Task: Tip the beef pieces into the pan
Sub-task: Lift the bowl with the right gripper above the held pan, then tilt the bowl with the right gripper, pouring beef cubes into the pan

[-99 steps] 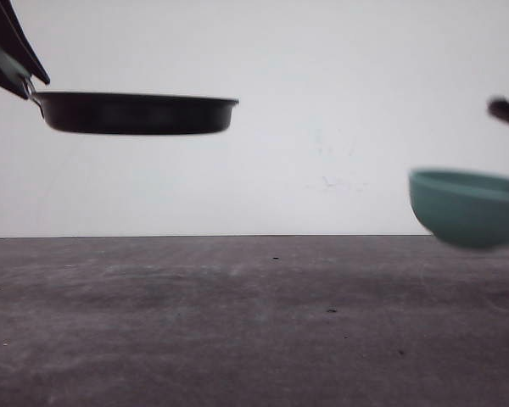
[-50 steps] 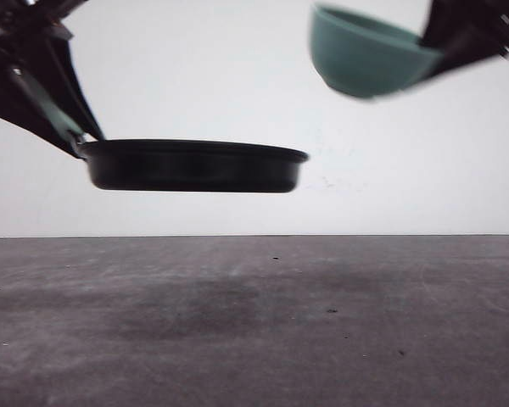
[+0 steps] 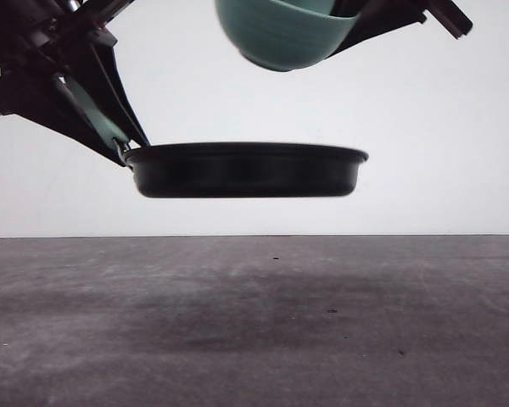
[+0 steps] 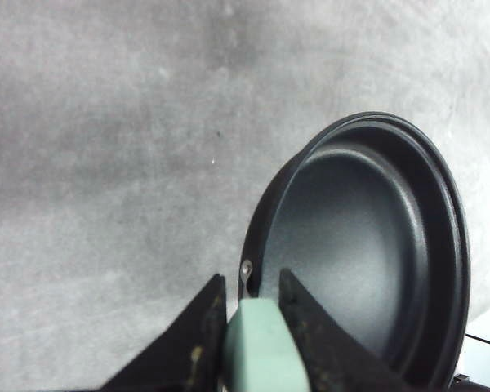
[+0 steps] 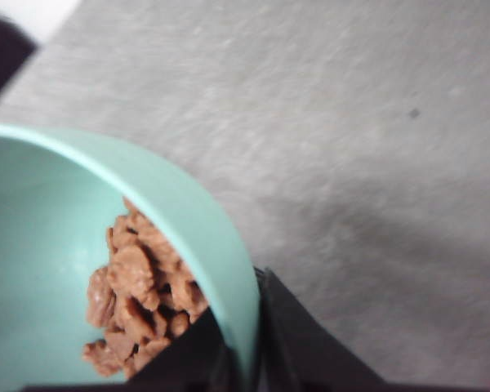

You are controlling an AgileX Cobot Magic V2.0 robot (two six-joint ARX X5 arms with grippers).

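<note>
While the beef pieces (image 5: 139, 298) lie heaped in one teal bowl (image 3: 280, 32), just beside the right gripper (image 5: 243, 343) clamped on the bowl's rim, the bowl hangs above one black pan (image 3: 246, 170). The left gripper (image 4: 249, 314) grips the pan's mint-green handle (image 4: 261, 347), holding it level over the grey table (image 3: 254, 331). Since half a second ago, bowl and pan have moved leftward and rightward respectively, overlapping.

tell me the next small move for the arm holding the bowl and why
Probably tip the teal round bowl toward the shallow black frying pan. The bowl already hangs above the pan, held level by the left tool on its mint-green handle. The orange-brown beef pieces are in the bowl, gripped at the rim by the right tool; the pan looks empty.
</note>
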